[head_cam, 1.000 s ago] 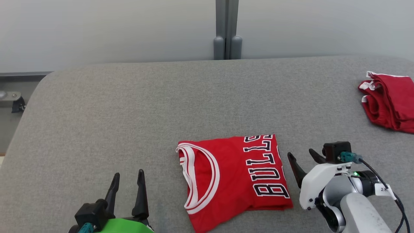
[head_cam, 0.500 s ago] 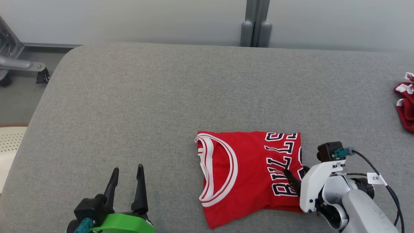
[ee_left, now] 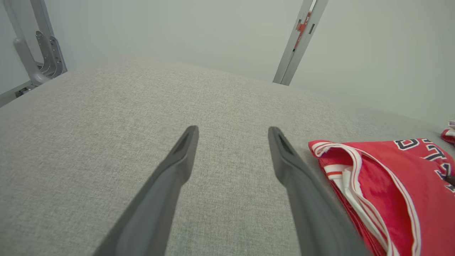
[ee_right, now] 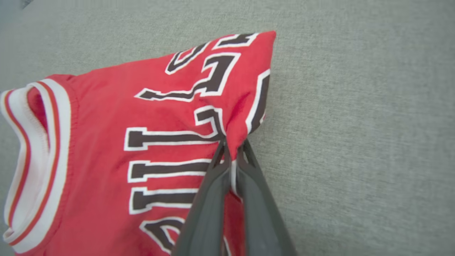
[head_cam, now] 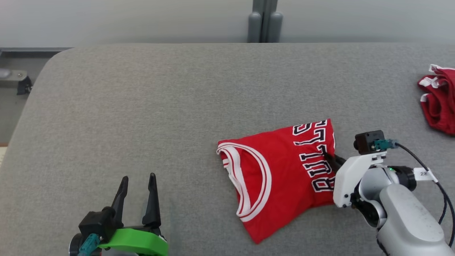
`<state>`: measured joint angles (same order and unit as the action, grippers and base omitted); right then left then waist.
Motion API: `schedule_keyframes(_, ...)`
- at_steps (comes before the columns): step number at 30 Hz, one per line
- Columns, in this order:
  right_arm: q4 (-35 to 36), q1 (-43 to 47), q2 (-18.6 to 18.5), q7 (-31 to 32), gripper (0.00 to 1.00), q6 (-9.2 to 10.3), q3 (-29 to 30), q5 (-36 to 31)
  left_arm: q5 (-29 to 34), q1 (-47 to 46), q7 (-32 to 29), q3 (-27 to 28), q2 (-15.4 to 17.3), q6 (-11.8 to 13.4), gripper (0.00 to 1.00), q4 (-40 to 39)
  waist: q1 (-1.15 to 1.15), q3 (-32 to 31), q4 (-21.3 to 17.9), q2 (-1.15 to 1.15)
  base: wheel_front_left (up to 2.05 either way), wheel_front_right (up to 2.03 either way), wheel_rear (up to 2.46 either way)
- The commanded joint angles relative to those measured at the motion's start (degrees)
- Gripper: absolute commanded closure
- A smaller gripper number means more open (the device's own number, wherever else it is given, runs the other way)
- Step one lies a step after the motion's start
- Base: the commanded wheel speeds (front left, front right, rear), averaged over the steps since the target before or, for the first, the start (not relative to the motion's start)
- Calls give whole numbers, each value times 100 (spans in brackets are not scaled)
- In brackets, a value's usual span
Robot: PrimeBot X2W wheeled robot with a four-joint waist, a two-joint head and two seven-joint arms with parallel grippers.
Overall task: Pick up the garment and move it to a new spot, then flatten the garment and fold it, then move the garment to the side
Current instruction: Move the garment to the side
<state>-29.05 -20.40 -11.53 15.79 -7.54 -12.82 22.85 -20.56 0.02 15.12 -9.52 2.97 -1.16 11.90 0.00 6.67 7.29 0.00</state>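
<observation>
1. Folded red jersey (head_cam: 280,177) lies on the grey desk (head_cam: 142,106), right of centre, collar facing left.
2. Right pincer (ee_right: 233,151) is pinched narrow on the jersey's right edge by the lettering. Cloth bunches there, likely a grip for moving it aside.
3. Left pincer (head_cam: 138,176) is wide and holds nothing, parked well apart on the left.
4. Another red garment (head_cam: 439,103) sits far right, probably the side pile.

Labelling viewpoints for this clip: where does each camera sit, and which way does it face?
Head view: on the head, facing forward and down at the grey table; left gripper lower left, right gripper on the red jersey.
Left wrist view: on that wrist, along its open fingers across the table.
Right wrist view: on that wrist, along fingers shut on the jersey.
Shared: all three show the jersey.
</observation>
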Motion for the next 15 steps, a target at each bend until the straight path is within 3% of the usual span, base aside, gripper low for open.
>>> schedule_keyframes(1, -6, -103, -110, -66, 100, 12, 47, -56, 52, -116, 1, 2, -3, -22, 0, -26, 0, 129, -493, 0, 0, 0, 0)
schedule_keyframes(9, 101, -407, -500, -269, 100, 11, 516, -255, 214, -349, 1, -32, 11, -72, 0, -91, 0, 527, -1740, 0, 0, 0, 0)
schedule_keyframes(15, 176, -551, -494, -410, 100, 11, 836, -326, 303, -580, 1, -70, 115, -119, 0, -88, 0, 861, -2448, 0, 0, 0, 0)
